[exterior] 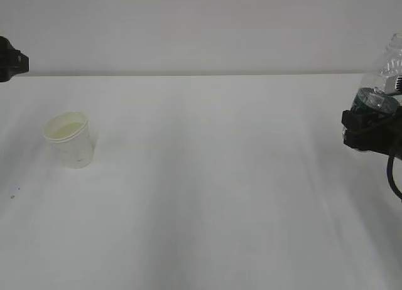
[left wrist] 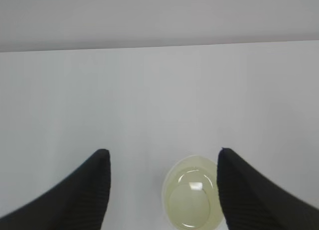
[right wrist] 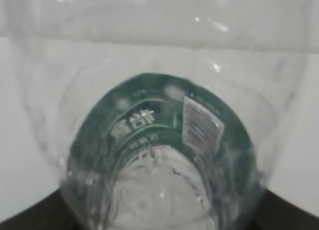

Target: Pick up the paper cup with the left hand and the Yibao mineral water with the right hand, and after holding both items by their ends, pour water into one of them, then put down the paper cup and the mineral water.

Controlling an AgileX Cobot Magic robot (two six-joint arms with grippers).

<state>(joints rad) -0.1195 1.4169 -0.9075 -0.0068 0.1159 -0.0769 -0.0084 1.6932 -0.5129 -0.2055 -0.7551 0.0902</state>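
The paper cup stands upright on the white table at the left, with liquid inside. From the left wrist view I look down on the paper cup, which sits close to the right one of the two fingers. My left gripper is open, above the cup and not touching it. In the exterior view only a black part of the left hand shows at the left edge. My right gripper is shut on the Yibao mineral water at its green label. The bottle fills the right wrist view.
The white table stretches wide between the cup and the bottle, backed by a plain pale wall. A black cable hangs below the right gripper. A tiny dark speck lies near the table's left side.
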